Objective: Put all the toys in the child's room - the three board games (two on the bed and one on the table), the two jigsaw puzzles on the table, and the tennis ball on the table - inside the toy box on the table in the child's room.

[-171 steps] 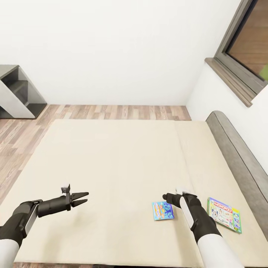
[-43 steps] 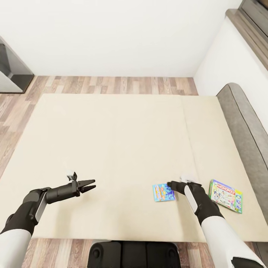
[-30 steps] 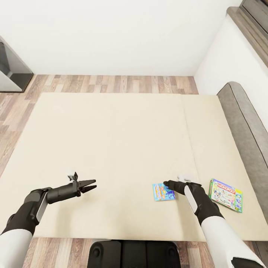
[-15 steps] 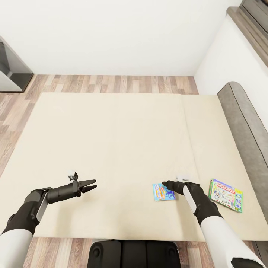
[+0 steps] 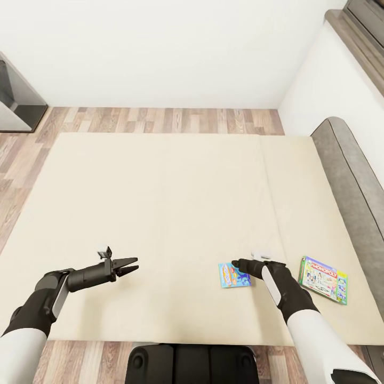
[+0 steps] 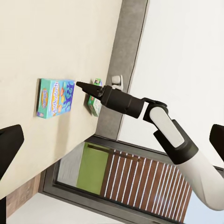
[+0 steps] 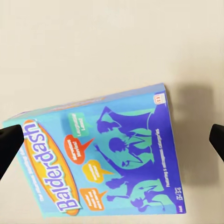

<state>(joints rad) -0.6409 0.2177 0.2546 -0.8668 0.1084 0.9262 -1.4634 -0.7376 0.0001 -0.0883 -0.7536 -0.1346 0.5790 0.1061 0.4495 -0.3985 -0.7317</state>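
Beige bed (image 5: pixel 160 213) is filling the middle of the head view, and both board games are lying on it untouched at lower right, so nothing is boxed yet. Right gripper (image 5: pixel 237 263), jaws spread and empty, is hovering over the blue "Balderdash" box (image 7: pixel 100 158); the white-and-green one (image 5: pixel 322 280) is reading "MONOPOLY". Left gripper (image 5: pixel 128 265) is hanging wide open, holding nothing.

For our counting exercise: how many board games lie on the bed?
2. The blue game lies just under the right claw; the white-and-green game lies near the headboard.

White walls (image 5: pixel 176 48), wood-plank floor (image 5: pixel 160 120), dark-framed window (image 5: pixel 362 21) at upper right, grey cabinet (image 5: pixel 16 101) at left.
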